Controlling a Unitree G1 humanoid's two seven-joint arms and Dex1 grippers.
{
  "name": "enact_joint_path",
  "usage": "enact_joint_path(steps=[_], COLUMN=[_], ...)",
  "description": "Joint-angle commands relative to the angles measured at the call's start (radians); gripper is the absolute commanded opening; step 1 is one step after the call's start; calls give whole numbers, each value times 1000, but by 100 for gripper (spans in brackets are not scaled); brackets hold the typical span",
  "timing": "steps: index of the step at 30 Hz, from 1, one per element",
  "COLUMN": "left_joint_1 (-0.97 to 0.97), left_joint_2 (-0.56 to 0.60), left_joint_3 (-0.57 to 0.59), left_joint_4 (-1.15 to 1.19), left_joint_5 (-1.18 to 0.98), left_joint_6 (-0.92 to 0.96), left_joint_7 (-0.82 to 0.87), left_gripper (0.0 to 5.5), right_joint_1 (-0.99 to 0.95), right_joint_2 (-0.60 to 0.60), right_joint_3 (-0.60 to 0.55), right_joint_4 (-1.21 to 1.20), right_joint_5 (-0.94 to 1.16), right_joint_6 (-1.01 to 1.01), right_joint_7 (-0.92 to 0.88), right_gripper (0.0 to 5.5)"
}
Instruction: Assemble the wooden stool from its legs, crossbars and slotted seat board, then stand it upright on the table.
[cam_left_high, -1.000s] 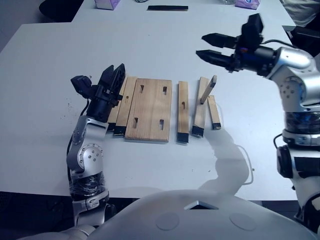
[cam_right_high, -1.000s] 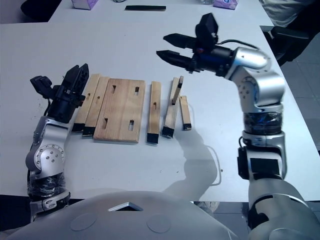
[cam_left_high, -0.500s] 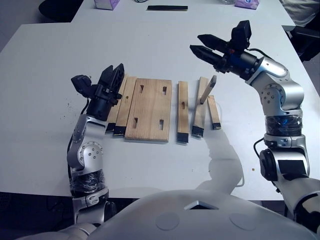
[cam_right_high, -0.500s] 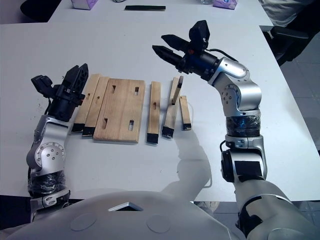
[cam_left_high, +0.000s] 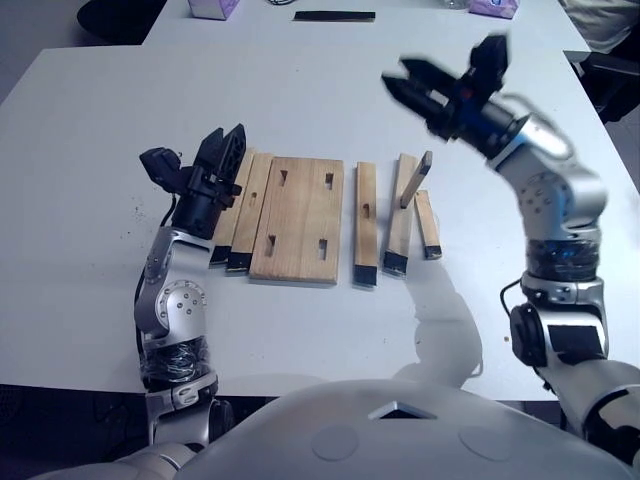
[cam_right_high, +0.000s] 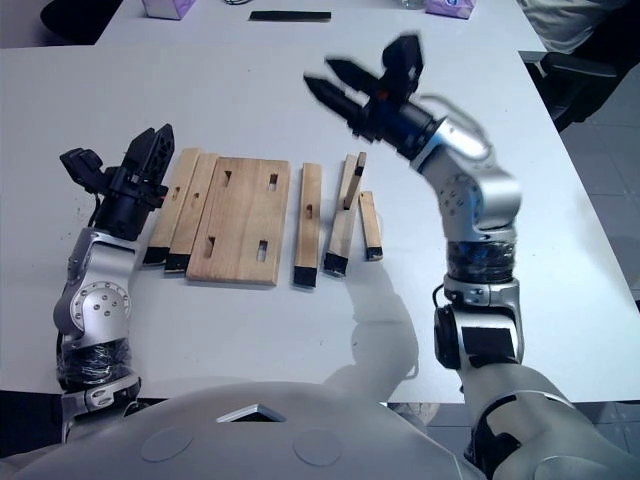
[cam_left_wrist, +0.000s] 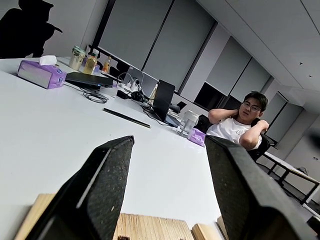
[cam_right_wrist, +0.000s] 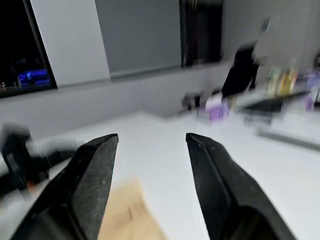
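Your left hand (cam_left_high: 232, 133) is released, its two fingers spread. It sits low at the left end of the row of parts, over the far ends of the two wooden legs (cam_left_high: 250, 205) that lie side by side just left of the slotted seat board (cam_left_high: 297, 217). It does not touch them. Your right hand (cam_left_high: 398, 76) is also released, fingers apart and pointing left. It is raised above the white worktop (cam_left_high: 90, 270), beyond the far right of the parts, grasping nothing. The seat board lies flat with its four slots facing up. To its right lies a long leg (cam_left_high: 366, 222) with a dark near tip, then a second leg (cam_left_high: 399, 225), with a short crossbar (cam_left_high: 428, 225) just beside it. A thin stick (cam_left_high: 416, 178) stands upright on that second leg.
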Motion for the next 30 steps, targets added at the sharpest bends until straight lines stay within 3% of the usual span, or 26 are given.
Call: enact_joint_path(steps=[1,8,11,16,20,23,30], left_joint_1=[32,93,116,103,97,61,37], left_joint_2=[-28,-64,-61,-33,4,42,79], left_joint_3=[17,48,53,55,54,55,59], left_joint_4=[-31,-98,-128,-166,-172,-159,-138], left_joint_5=[-8,-32,-35,-65,-91,-115,-132], left_joint_6=[-26,-39,-32,18,72,122,169], left_joint_7=[28,89,110,150,155,156,157], left_gripper=[261,261,261,261,261,261,261], right_joint_1=[116,464,511,512,552,618,693], right_joint_2=[-104,-356,-405,-198,-67,30,85], right_joint_3=[66,211,270,265,240,211,230], right_joint_4=[-185,-389,-391,-389,-470,-551,-654], right_joint_5=[23,-113,-170,-244,-259,-295,-340], right_joint_6=[123,113,146,342,473,565,644], right_joint_7=[23,125,111,-230,-406,-548,-650], right_gripper=[251,251,251,251,312,317,317])
